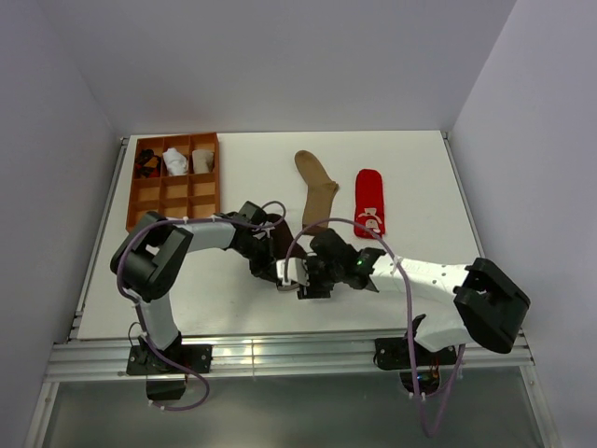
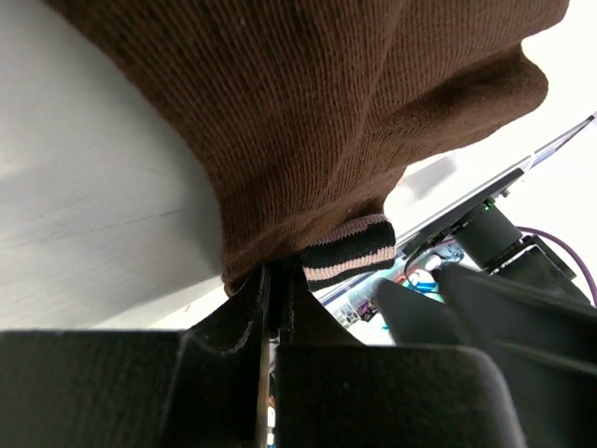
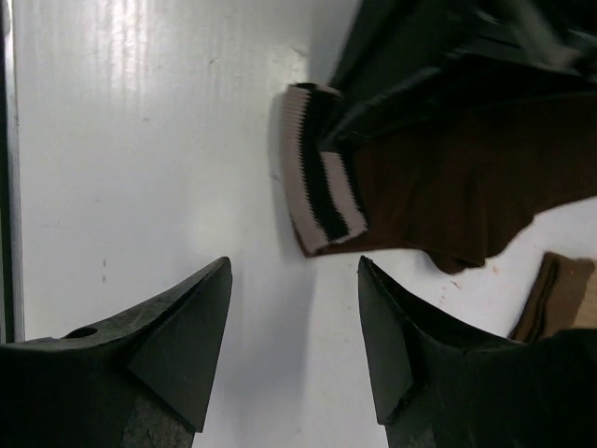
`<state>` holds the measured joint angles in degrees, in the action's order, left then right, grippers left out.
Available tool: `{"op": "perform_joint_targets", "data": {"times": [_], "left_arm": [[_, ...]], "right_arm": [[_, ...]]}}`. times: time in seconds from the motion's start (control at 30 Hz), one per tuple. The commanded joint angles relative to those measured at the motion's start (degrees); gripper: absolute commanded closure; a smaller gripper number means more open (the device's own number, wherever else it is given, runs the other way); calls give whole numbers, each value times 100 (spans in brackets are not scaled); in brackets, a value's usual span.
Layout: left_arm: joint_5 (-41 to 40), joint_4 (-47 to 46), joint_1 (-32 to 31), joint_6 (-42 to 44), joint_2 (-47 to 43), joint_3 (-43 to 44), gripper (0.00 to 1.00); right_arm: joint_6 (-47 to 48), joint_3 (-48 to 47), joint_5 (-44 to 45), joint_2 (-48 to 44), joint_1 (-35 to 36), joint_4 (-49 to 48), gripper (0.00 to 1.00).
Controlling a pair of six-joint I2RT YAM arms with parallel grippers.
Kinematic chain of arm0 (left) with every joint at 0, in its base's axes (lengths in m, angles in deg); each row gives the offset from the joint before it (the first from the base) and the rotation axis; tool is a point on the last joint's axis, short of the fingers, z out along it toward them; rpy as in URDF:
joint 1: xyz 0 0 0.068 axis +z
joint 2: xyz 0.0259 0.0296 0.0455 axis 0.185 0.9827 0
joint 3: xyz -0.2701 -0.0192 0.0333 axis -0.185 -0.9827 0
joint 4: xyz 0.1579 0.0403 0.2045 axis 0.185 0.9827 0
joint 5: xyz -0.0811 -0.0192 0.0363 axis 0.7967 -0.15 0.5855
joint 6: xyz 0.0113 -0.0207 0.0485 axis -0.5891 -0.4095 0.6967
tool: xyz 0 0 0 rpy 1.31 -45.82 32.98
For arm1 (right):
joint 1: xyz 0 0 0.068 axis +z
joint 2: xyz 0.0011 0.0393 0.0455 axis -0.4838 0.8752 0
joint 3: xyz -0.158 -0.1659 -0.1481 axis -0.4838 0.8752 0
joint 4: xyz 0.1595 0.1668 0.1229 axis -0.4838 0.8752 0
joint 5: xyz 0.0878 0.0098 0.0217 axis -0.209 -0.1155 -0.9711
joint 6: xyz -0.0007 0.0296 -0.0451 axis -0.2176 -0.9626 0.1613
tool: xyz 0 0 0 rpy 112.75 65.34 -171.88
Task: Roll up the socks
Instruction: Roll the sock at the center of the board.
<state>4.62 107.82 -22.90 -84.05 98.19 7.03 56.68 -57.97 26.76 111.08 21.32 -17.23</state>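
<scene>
A dark brown sock (image 1: 282, 245) with a pink-and-black striped cuff (image 3: 315, 168) lies on the white table between the two arms. My left gripper (image 2: 276, 280) is shut on the sock's edge beside the cuff (image 2: 350, 252); the brown fabric (image 2: 308, 103) fills most of the left wrist view. My right gripper (image 3: 294, 280) is open and empty, just short of the striped cuff, its fingertips (image 3: 210, 289) above bare table. In the top view the right gripper (image 1: 300, 273) sits close to the left gripper (image 1: 266, 266).
A tan sock (image 1: 315, 189) and a red sock (image 1: 369, 202) lie flat behind the arms. A brown compartment tray (image 1: 149, 198) at the back left holds rolled socks (image 1: 175, 161). A tan piece of fabric (image 3: 560, 299) shows at the right wrist view's edge.
</scene>
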Motion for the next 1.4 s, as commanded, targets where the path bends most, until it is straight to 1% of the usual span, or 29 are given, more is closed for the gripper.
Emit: {"op": "perform_joint_targets", "data": {"times": [0.0,0.17,0.33,0.4,0.67,0.8,0.9,0.97,1.0,1.13,1.23,1.37], "left_arm": [[-558,488,-36,326,312,-78,100],[-540,496,-37,352,329,-51,100],[-540,523,-36,388,364,-25,100],[-523,523,-36,405,391,1,100],[-444,505,-45,458,461,37,100],[-400,514,-36,484,444,72,98],[-356,488,-28,484,426,63,98],[-321,461,-36,476,417,46,98],[-303,435,-36,467,417,19,98],[-259,356,-10,432,356,-68,96],[-189,190,42,336,259,-192,89],[-119,-206,148,81,22,-446,72]], "right_arm": [[371,222,762,-75,370,-721,36],[547,389,1176,110,809,-1170,36],[696,442,1545,347,1047,-1583,37],[714,415,1537,452,1100,-1601,37],[644,161,1502,804,1170,-1399,46],[504,-6,1484,1015,1170,-1241,57],[389,-85,1606,1068,1170,-1241,62],[337,-243,1642,1225,1161,-1030,67],[328,-313,1669,1287,1161,-864,72],[153,-700,1547,1472,1135,-293,78],[3,-876,1274,1463,1039,182,82],[-226,-1166,677,1472,758,823,83]]}}
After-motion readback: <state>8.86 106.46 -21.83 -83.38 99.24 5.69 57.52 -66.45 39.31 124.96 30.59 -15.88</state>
